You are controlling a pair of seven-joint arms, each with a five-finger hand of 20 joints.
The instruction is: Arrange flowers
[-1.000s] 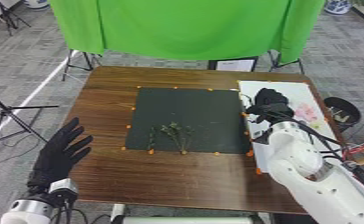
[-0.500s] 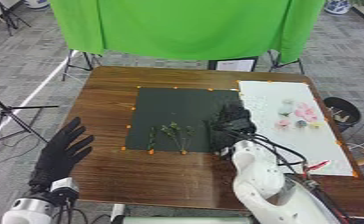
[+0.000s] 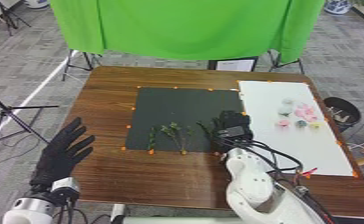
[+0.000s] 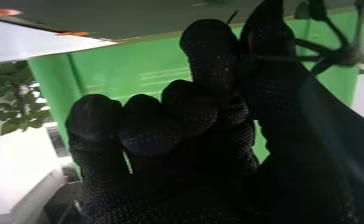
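Note:
In the head view my right hand [image 3: 234, 122] is over the right edge of the dark mat [image 3: 183, 102], with a green sprig [image 3: 206, 130] at its left side. My right hand [image 4: 214, 105] pinches the sprig's stem [image 4: 289, 57] between thumb and forefinger in the right wrist view. Two other sprigs lie on the mat's lower left: a narrow green one [image 3: 152, 137] and a branching one [image 3: 172, 131]. Pink, white and yellowish flowers [image 3: 305, 112] lie on the white sheet [image 3: 272, 137]. My left hand [image 3: 63, 150] stands open at the table's left edge.
Orange markers [image 3: 121, 148] line the mat and the sheet. A dark round bin [image 3: 342, 111] stands beside the table's right side. A green cloth [image 3: 187, 30] hangs behind the table [image 3: 161, 180].
My right hand has moved from over the white sheet leftward and toward the robot, onto the mat's right side, bringing the sprig with it. The flowers are uncovered. My left hand has stayed still.

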